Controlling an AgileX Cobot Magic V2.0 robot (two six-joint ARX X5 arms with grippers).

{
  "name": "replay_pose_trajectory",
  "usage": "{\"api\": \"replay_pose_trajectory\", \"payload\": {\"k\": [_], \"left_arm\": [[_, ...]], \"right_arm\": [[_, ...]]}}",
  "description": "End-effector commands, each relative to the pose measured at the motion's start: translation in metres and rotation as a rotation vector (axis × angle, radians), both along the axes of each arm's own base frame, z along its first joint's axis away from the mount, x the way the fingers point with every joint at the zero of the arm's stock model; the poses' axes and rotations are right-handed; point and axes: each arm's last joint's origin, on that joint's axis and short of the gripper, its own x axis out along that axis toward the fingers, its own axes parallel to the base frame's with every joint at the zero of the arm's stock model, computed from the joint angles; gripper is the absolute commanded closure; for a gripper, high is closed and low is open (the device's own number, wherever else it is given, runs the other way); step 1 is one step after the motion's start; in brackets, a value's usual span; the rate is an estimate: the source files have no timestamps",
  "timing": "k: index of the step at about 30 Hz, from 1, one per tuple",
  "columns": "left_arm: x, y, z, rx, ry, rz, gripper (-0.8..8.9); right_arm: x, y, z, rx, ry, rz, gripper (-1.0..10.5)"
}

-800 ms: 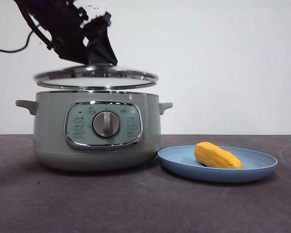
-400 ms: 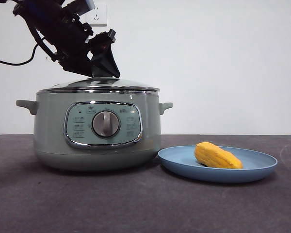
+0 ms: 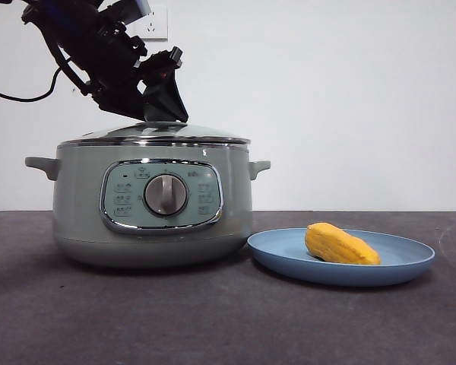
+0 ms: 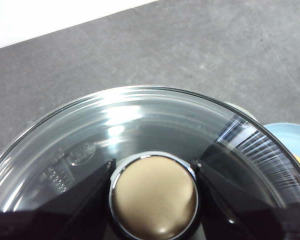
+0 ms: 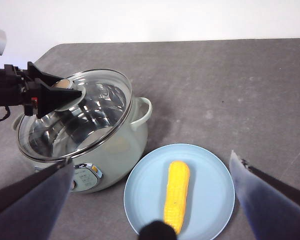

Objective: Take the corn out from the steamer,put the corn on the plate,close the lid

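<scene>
Lid (image 3: 153, 134) has dropped from hovering to seated on the steamer (image 3: 152, 205), left gripper (image 4: 153, 196) jaws still clamped on its knob, corn (image 3: 340, 244) already on the plate (image 3: 410, 262), only release left

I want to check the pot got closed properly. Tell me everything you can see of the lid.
The lid is round clear glass with a chrome rim and a pale knob set in a chrome collar. It sits level on the steamer, its rim resting on the pot's edge with no gap visible from the front. The left gripper is at the knob, a jaw on each side of it; whether they grip it is unclear.
</scene>
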Motion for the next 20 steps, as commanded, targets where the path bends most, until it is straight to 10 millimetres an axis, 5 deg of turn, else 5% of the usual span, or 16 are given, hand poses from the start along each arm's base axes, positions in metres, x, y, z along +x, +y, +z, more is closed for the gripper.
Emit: {"api": "replay_pose_trajectory", "payload": {"k": [1,14,19,20], "left_arm": [[0.0003,0.0004,-0.0067,0.033,0.031,0.002,8.22],[-0.0020,0.0012,-0.0105,0.045,0.077,0.002,7.75],[-0.0020,0.0012,-0.0104,0.045,0.077,0.003,2.68],[-0.0019,0.0012,-0.0103,0.044,0.076,0.002,2.54]], "right_arm": [[-0.0002,0.0000,-0.0004,-0.005,-0.006,0.002,2.9],[-0.0002,0.0000,-0.0005,-0.010,-0.007,0.004,2.9],[-0.0007,-0.0001,-0.0018,-0.014,0.007,0.007,2.9],[-0.0009,-0.0001,-0.0022,-0.016,0.011,0.007,2.9]]}}
